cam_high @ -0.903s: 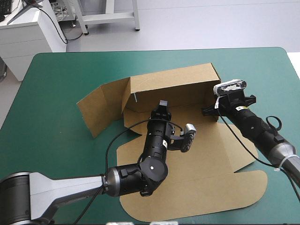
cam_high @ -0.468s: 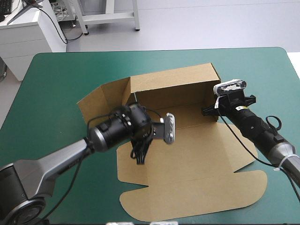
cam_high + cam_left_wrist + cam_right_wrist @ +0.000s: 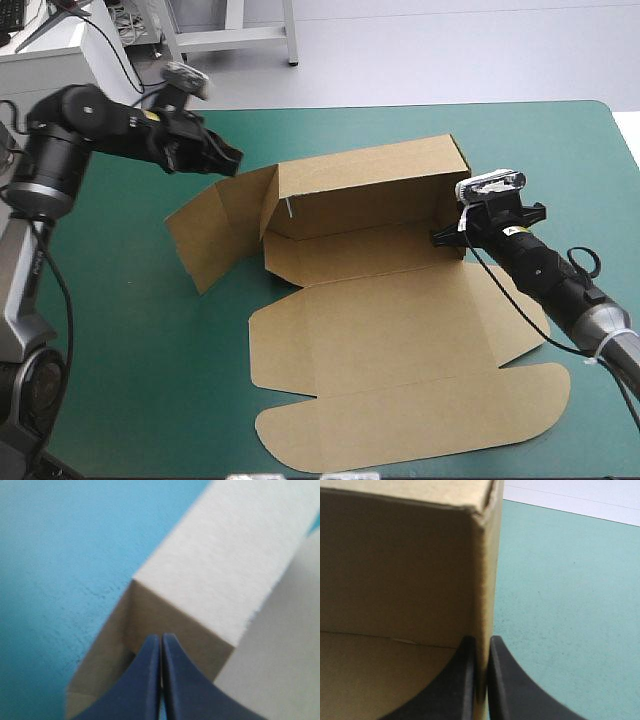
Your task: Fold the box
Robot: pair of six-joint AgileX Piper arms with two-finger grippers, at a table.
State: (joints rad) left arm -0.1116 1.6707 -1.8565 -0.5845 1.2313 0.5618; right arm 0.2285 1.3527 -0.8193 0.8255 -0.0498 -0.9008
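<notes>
Partly done, I judge: box [image 3: 400, 320] at mid-table [image 3: 120, 330] has back wall [image 3: 370, 190] up, right gripper [image 3: 438, 238] pinching its right end, left gripper [image 3: 233, 158] closed empty above the untucked left flap [image 3: 210, 230], lid [image 3: 410, 410] flat.

The left arm [image 3: 95, 125], in the upper left of the high frame, is a chain of glossy black cylinders joined to a pale grey tube down the left edge. The right arm [image 3: 555, 280], at centre right, is black in stepped segments. It has a small yellow-and-white label near the wrist and a silver-grey sleeve at the lower right. The left pincer [image 3: 232, 158] and right pincer [image 3: 441, 237] each have two slim black fingers [image 3: 507, 685], straight and tapering to narrow tips.
</notes>
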